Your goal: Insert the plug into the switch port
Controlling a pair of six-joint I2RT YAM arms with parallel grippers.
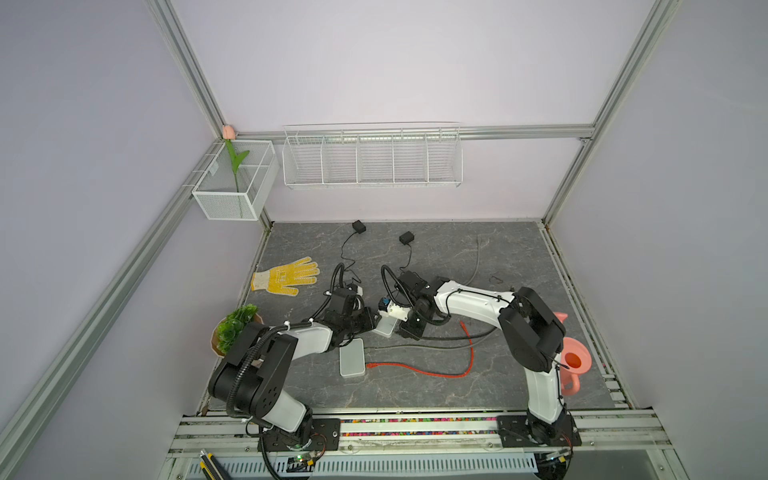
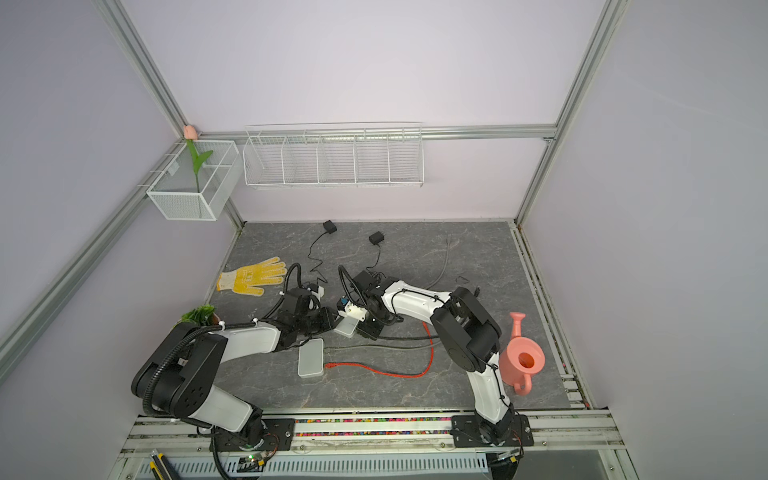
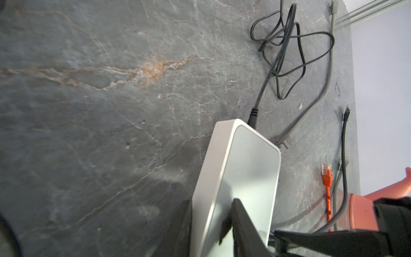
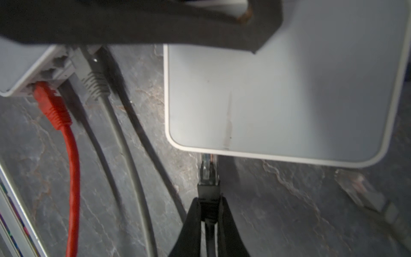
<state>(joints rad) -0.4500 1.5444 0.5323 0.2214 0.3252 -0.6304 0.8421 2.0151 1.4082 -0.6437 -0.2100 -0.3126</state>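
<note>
**While the left claw [image 3: 212, 205] clamps the switch [image 3: 244, 160], the plug [image 4: 208, 175] meets its edge**

Where the right wrist view looks along the fingers, the plug's clear tip touches the near edge of the white switch and passes out of sight under its rim. Whether it sits in a port cannot be told. The right claw [image 4: 209, 213] is closed on the plug's black boot, one finger on each side, and the black cable runs back between them.

In the left wrist view the left claw pinches one end of the switch, with one finger on its broad face and the other behind it. A black power lead [image 3: 253, 115] enters the far end of the switch.

Just beside this switch lies a second switch [image 4: 20, 66]. A red cable [image 4: 55, 111] and a grey cable [image 4: 95, 84] are plugged into its side.

In both top views the two claws meet over the middle of the grey stone table [image 1: 415, 395], and the held switch is between them. The second switch lies nearer the front, and the red cable curves away from it toward the right arm.

Farther out, a yellow glove [image 1: 286, 276] lies flat on the far left of the table. A green plant [image 1: 235, 328] stands at the left edge by the left arm. A pink watering can [image 1: 575, 361] stands at the right edge, partly hidden by the right arm.
</note>
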